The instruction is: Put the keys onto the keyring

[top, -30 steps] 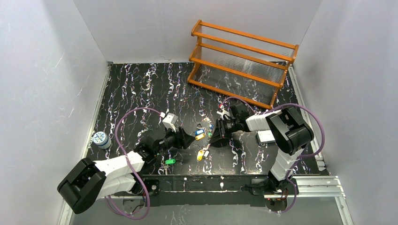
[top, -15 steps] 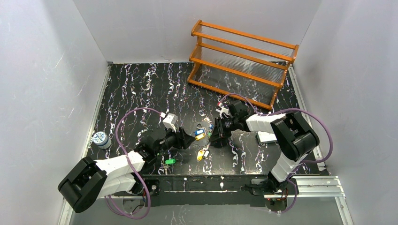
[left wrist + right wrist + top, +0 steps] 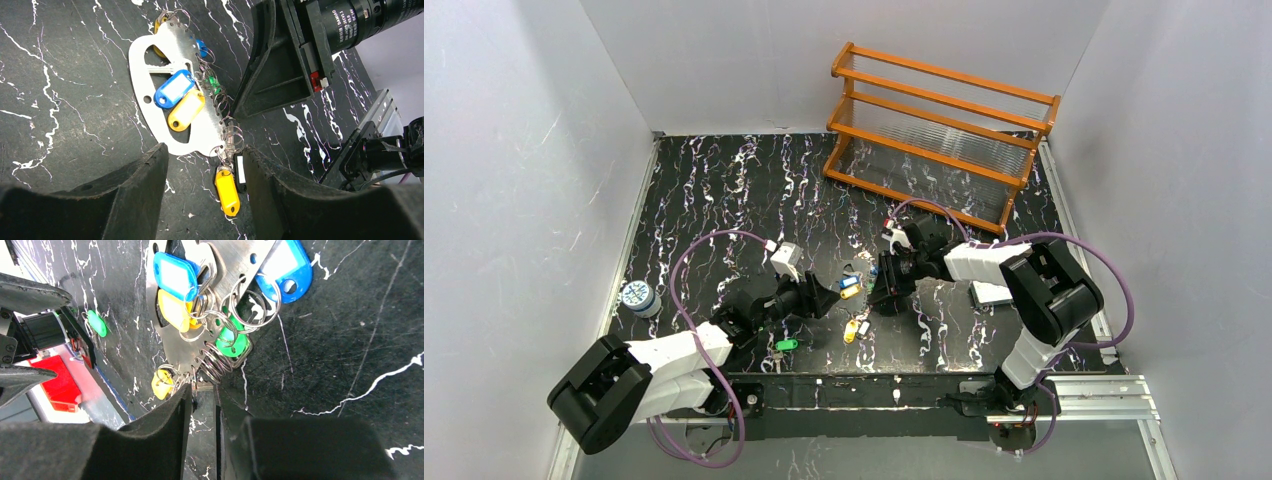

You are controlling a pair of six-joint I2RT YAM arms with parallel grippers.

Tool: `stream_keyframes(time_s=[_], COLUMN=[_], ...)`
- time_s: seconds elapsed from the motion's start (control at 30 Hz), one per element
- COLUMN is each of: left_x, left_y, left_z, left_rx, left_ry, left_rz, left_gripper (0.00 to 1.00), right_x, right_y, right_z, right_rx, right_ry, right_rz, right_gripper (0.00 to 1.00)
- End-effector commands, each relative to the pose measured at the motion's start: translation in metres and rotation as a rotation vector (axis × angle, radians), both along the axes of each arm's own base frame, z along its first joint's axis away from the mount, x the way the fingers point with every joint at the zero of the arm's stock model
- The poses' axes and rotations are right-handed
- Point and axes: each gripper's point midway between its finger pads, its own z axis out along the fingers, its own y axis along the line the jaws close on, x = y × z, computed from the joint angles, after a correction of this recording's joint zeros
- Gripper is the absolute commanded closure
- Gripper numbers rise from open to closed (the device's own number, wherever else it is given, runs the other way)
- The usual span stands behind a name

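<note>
The keyring [image 3: 197, 134] lies flat on the table [image 3: 724, 190], around mid-table and between your two grippers.

The left gripper [image 3: 204, 152] is about half open and low over the table. The near end of the keyring sits right at its mouth, between the fingertips. As far as the left wrist view shows, it touches neither finger.

The right gripper [image 3: 202, 390] comes in from the opposite side, narrowed to a slit. Its tips are at the keyring's edge, right against a coil of wire rings [image 3: 216, 365]. I can't tell whether it's pinching a ring or just resting on the coil.

Keys on the plate:
- The blue-tagged key [image 3: 174, 88] and the yellow-tagged key [image 3: 186, 109] lie on top, side by side and touching.
- The green-tagged key [image 3: 232, 342] and the darker blue key [image 3: 287, 270] sit at the ring-lined edge, with wire rings overlapping both.

Keys off the plate:
- The loose yellow key [image 3: 227, 186] and the dark key [image 3: 240, 172] lie just past the near end of the keyring. They sit below the gap of the left gripper, touching each other.
- The stray green key [image 3: 785, 345] lies apart, beside the left arm near the front edge.

Well clear of all this are the can [image 3: 637, 297] at the left edge and the wooden rack [image 3: 939, 130] at the far side.
</note>
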Motion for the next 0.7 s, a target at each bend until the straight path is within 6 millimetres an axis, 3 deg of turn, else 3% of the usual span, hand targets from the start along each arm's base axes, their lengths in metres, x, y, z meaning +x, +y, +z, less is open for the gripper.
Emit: stream_keyframes(time_s=[0.0, 0.27, 0.47, 0.6, 0.67], left_x=[-0.001, -0.001, -0.002, -0.002, -0.002], left_y=[0.001, 0.001, 0.002, 0.002, 0.001], left_z=[-0.003, -0.005, -0.006, -0.004, 0.0], left_rx=[-0.002, 0.001, 0.002, 0.001, -0.002], left_ry=[0.003, 0.006, 0.007, -0.003, -0.017], left_rz=[-0.001, -0.001, 0.0, -0.005, -0.012], left_gripper=[0.45, 0.45, 0.45, 0.45, 0.45], right_x=[0.008, 0.001, -0.001, 0.001, 0.003], right_y=[0.007, 0.016, 0.018, 0.019, 0.018], right_z=[0.014, 0.012, 0.011, 0.013, 0.018], right_rx=[0.011, 0.031, 0.034, 0.028, 0.019], right_ry=[-0.056, -0.04, -0.031, -0.05, -0.082], right_rz=[0.01, 0.041, 0.053, 0.077, 0.103], right_gripper=[0.69, 0.72, 0.8, 0.97, 0.99])
